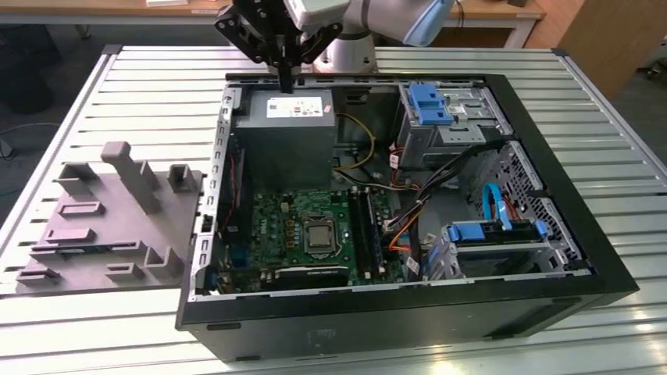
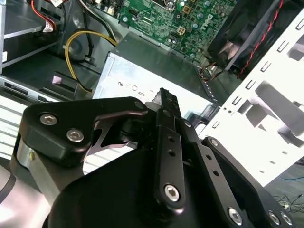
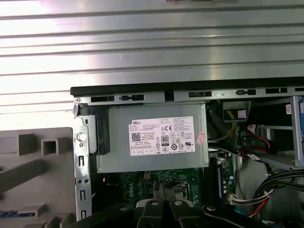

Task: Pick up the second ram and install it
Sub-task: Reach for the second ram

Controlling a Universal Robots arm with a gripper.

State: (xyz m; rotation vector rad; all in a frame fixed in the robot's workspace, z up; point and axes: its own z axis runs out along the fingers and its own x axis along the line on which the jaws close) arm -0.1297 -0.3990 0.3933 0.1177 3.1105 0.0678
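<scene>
On the grey moulded plastic holder [image 1: 115, 211], which is sitting outside the case at the exterior view's left, you are looking at a thin blue-green strip lying flat in a low slot near the holder's front edge. This appears to be the second ram [image 1: 89, 250] [image 3: 12, 213]. Only its long edge is showing, its chips are too small to make out, and in the first wrist view the frame edge is cutting it off.

Well apart from it, the black multi-link gripper [image 1: 283, 82] is hanging above the far end of the open black computer case [image 1: 552, 258], fingers pointing down. Its claw is drawn narrow. In both wrist views the fingertips [image 2: 162, 97] are lying against each other, and you are seeing one slim dark tip rather than a gap. That tip is hovering over the labelled end of the grey metal power supply box [image 1: 281, 141], near it but not touching it as far as you can tell.

In the second wrist view the gripper's own linkage is covering the near part of that box. Beyond the box, the green motherboard [image 1: 302, 226] is lying in the case floor, with the long black memory slots [image 1: 365, 223] running along its side. Loose cables are crossing near their end, and you cannot tell what is sitting in them. A yellow cable loop [image 2: 76, 42] is curling beside the power supply. Case and holder are both resting on the ribbed metal table [image 1: 583, 86].
</scene>
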